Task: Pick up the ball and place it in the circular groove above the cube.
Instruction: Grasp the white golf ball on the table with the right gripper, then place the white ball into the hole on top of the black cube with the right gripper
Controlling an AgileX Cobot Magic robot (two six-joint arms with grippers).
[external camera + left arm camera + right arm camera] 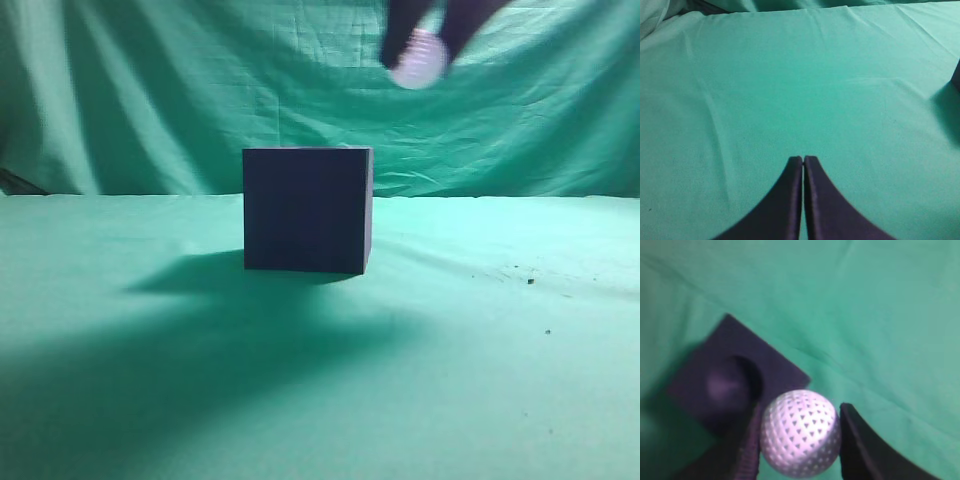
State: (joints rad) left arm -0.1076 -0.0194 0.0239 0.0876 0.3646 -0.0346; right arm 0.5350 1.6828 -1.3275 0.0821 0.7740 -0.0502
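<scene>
Ball [800, 432] is held in the right hand [799, 440], high and right of the cube [307, 209]; groove [735, 382] lies down-left of it. Left hand [803, 161] is closed, idle over the desk [790, 85].

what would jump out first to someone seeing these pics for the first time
First the dark cube, alone mid-table on the green cloth, easily the biggest thing there. Next the white dimpled ball, held in the right gripper up in the air, above and to the right of the cube; the right wrist view shows the round groove in the cube's top just beyond it. The left gripper hangs shut over bare cloth.
</scene>
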